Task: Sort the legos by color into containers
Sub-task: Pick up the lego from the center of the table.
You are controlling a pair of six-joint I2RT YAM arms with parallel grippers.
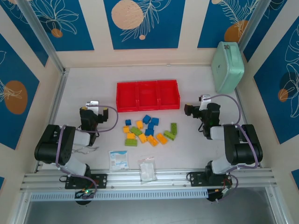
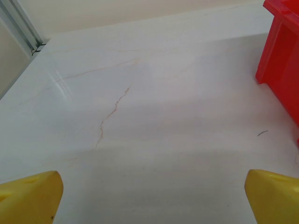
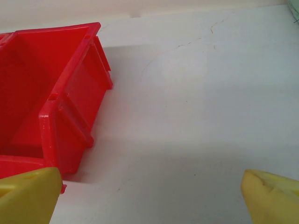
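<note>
The yellow fingers (image 2: 28, 198) of both grippers stand wide apart, holding nothing: left gripper (image 2: 152, 200) off the red tray's (image 1: 147, 108) left end, right gripper (image 3: 152, 200) off its right. The legos (image 1: 147, 130) lie loose mid-worktop, just in front of the tray, between the grippers and touching neither. They look light, stiff and slick, so I would pinch one across its flat sides.

Robot lab cell: alu rail (image 1: 149, 177), printed wall panels (image 1: 145, 21).

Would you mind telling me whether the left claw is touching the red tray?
Apart. The left wrist view shows the open left claw over bare table, with table visible between it and the red tray.
</note>
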